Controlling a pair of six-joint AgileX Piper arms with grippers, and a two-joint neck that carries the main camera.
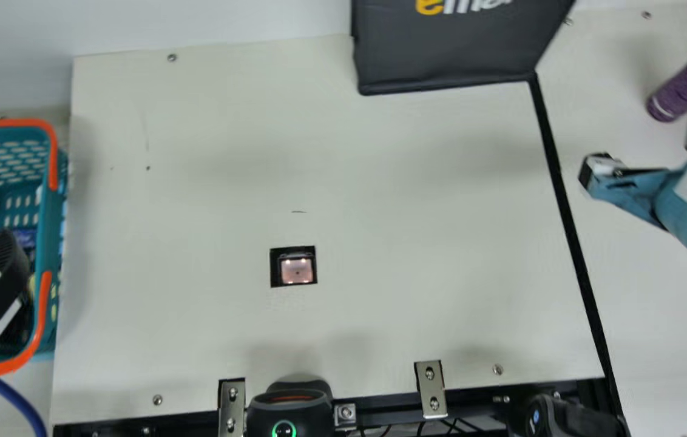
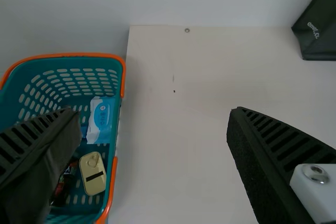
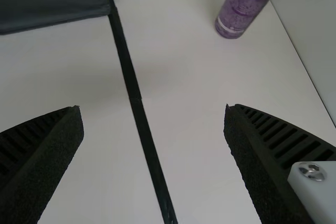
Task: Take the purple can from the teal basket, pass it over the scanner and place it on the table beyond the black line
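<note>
Beyond the black line [image 1: 568,224], at the far right of the table, the purple can [image 1: 686,85] stands upright; the right wrist view also has the can [image 3: 244,9]. My right gripper [image 1: 592,173] is over the table just right of the line, apart from the can, and its own view has the gripper [image 3: 154,129] open and holding nothing. At the teal basket [image 1: 49,237] on the left is my left gripper [image 1: 0,285]. The left wrist view has the gripper [image 2: 152,135] open, with nothing between its fingers. The scanner [image 1: 296,270] lies in the table's middle.
Inside the basket [image 2: 119,114] are a blue-and-white packet [image 2: 101,119], a yellowish tin [image 2: 92,173] and a dark item. A black bag-like object [image 1: 446,48] is at the table's back. A black device with a green ring [image 1: 289,413] stands at the front edge.
</note>
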